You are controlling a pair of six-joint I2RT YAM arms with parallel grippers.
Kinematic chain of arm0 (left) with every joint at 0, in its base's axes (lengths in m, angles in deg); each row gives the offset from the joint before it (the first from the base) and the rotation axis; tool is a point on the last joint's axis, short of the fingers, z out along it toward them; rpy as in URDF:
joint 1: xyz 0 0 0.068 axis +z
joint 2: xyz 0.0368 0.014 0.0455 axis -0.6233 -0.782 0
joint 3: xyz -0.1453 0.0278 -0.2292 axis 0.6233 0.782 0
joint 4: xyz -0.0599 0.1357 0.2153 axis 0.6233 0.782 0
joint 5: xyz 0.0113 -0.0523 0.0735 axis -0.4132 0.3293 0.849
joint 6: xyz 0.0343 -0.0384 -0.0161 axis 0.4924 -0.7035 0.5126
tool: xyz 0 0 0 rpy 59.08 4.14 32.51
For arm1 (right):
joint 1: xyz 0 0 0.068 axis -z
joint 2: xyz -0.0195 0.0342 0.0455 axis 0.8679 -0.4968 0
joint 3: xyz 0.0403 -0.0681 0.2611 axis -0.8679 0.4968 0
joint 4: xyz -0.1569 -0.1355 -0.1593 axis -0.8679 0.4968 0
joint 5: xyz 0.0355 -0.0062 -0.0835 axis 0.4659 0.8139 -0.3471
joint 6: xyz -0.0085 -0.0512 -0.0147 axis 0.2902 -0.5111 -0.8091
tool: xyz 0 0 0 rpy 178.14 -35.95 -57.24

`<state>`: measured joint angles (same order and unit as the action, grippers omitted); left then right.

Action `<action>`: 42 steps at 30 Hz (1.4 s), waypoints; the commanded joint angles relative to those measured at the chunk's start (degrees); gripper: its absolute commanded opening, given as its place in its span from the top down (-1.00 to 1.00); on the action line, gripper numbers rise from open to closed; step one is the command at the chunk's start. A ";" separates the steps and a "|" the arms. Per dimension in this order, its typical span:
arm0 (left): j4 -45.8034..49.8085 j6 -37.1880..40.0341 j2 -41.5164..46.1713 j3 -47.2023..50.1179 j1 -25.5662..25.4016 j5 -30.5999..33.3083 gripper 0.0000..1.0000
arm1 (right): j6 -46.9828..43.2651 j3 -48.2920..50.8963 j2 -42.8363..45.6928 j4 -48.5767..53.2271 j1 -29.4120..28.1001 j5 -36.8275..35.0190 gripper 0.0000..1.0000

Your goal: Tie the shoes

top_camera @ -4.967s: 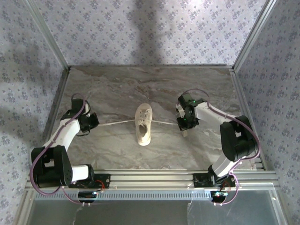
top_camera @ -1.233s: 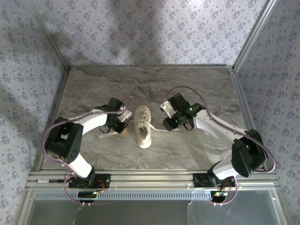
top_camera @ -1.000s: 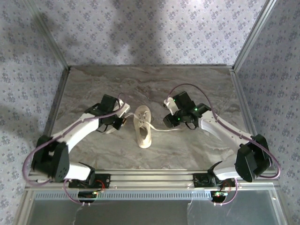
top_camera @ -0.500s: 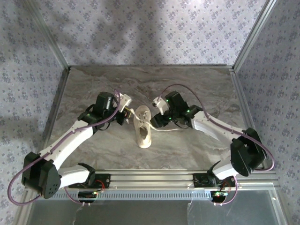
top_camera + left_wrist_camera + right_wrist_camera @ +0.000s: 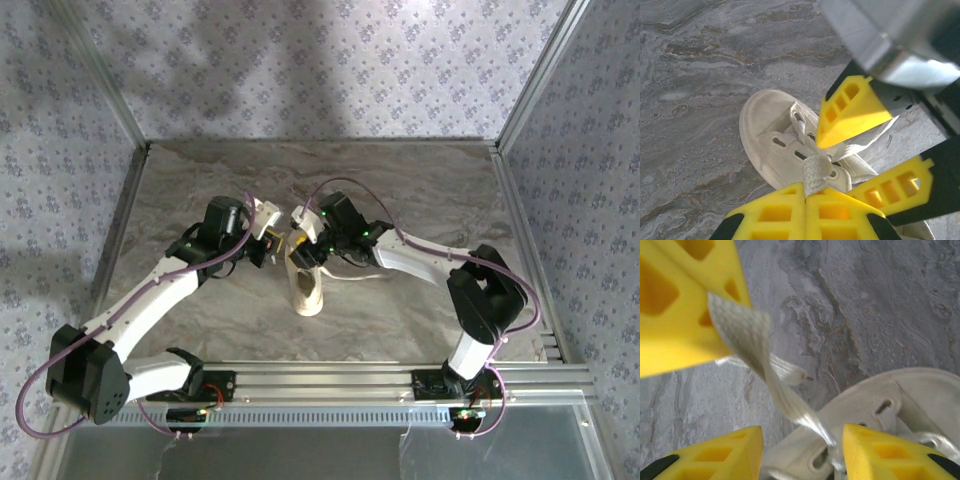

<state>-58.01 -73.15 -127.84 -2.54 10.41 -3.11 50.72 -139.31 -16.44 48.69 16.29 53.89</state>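
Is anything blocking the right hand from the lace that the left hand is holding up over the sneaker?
Nothing visible does. The left hand is shut on the lace, which slopes down to the sneaker through the gap between the right hand's open fingers, with no other object between them.

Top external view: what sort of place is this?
Probably a purpose-built robot test cell: a marble-look tabletop, patterned walls closing in three sides, and an aluminium rail carrying two robot arms.

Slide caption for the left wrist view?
Left fingers pinch a lace above the sneaker; right fingers open alongside.
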 commanded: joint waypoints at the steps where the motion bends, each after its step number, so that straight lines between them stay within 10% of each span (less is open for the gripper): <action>1: -0.98 -0.29 0.19 -1.06 -0.13 -1.48 1.00 | -1.44 -1.63 -1.96 -1.90 -0.81 2.24 0.07; 10: 0.18 0.21 0.05 -0.70 0.03 -0.96 1.00 | -0.68 -2.60 -1.65 -5.37 -1.43 -1.95 0.99; 17: -0.79 0.27 3.23 3.07 0.77 0.23 0.25 | 0.71 1.39 0.74 -6.93 -1.19 -3.91 1.00; 42: -17.14 3.75 2.08 7.48 4.85 -14.18 0.15 | 1.17 3.20 2.28 -6.95 -1.95 -3.94 1.00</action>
<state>-72.85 -70.59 -124.74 6.56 14.94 -14.59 52.05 -136.65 -16.15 41.48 14.89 50.54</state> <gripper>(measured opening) 0.423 0.045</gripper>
